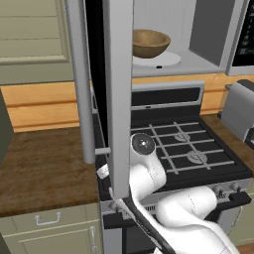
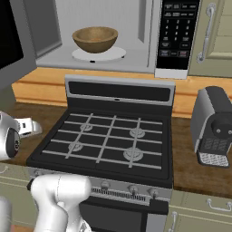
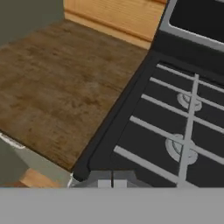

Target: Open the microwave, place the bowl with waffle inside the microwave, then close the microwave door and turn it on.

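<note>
Mostly greys, black and warm wood tones on my screens.

I see a tan-brown bowl [image 2: 95, 39] on a white turntable [image 2: 99, 54] inside the light grey microwave [image 2: 136, 27]; below the microwave, a black stove [image 2: 106, 145] with grey grates, beside it a dark brown streaked wooden counter [image 3: 61, 87].

The microwave [image 2: 104, 36], silver-grey with a light grey interior and a dark button panel [image 2: 177, 31], sits high above the closed pincer [image 3: 112, 183]. Its door [image 1: 106, 84], framed in silver-grey with a long bar handle [image 1: 82, 84], stands swung wide open just above the pincer. The tan wooden bowl [image 2: 95, 39] rests upright on the white turntable [image 2: 99, 54] inside; whether the waffle is in it cannot be told.
</note>
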